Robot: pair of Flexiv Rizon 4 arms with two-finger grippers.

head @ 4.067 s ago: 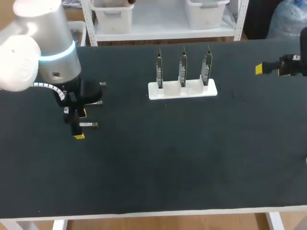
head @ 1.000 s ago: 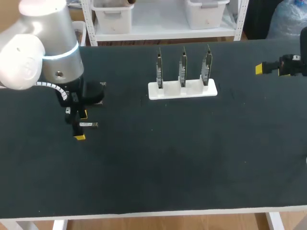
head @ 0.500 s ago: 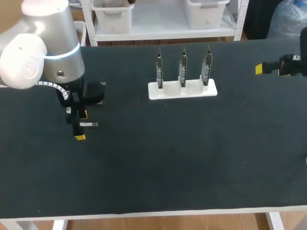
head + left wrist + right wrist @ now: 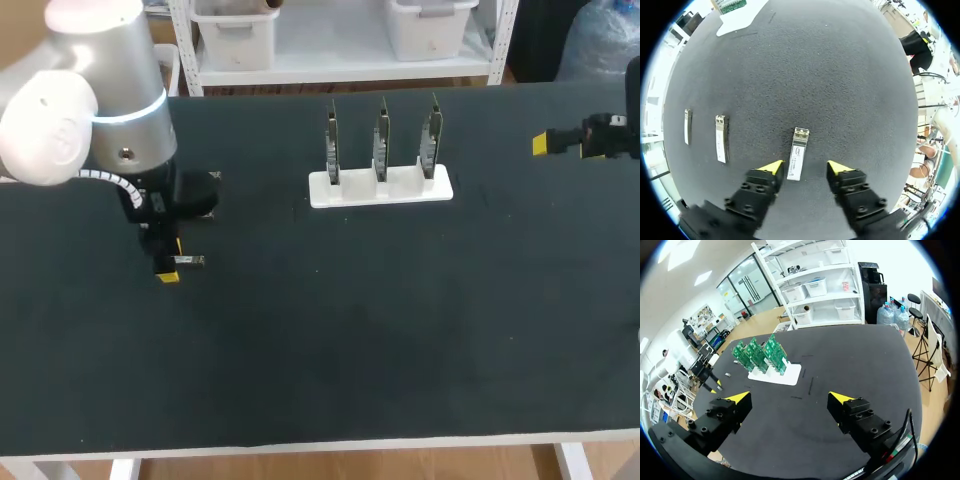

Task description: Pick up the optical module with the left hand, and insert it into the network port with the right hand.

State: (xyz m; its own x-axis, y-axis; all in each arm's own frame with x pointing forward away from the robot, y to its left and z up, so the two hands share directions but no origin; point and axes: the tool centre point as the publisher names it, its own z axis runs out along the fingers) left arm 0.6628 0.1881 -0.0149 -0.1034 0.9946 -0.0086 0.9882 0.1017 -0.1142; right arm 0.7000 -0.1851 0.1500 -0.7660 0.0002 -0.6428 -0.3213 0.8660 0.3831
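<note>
One black desk (image 4: 400, 330) carries a white stand (image 4: 380, 190) of three circuit boards (image 4: 381, 140) at twelve o'clock. At two o'clock the right hand (image 4: 790, 399) gapes wide, empty. At nine o'clock the left hand (image 4: 802, 167) stands parted astride the optical module (image 4: 797, 160), which lies flat on the desk; two more modules (image 4: 721, 138) lie beside it.

On the tabletop (image 4: 400, 340) the stand (image 4: 380, 188) sits at the back middle, with three boards (image 4: 381, 140) upright in it, side by side. Well to its left, the left gripper (image 4: 805, 167) hangs over the optical module (image 4: 796, 159), which lies flat between the parted fingers, close against one and perhaps touching it. Two further modules (image 4: 721, 145) lie beside that gripper, apart from each other. The right gripper (image 4: 790, 398) hangs above the tabletop's right edge, fingers apart.
</note>
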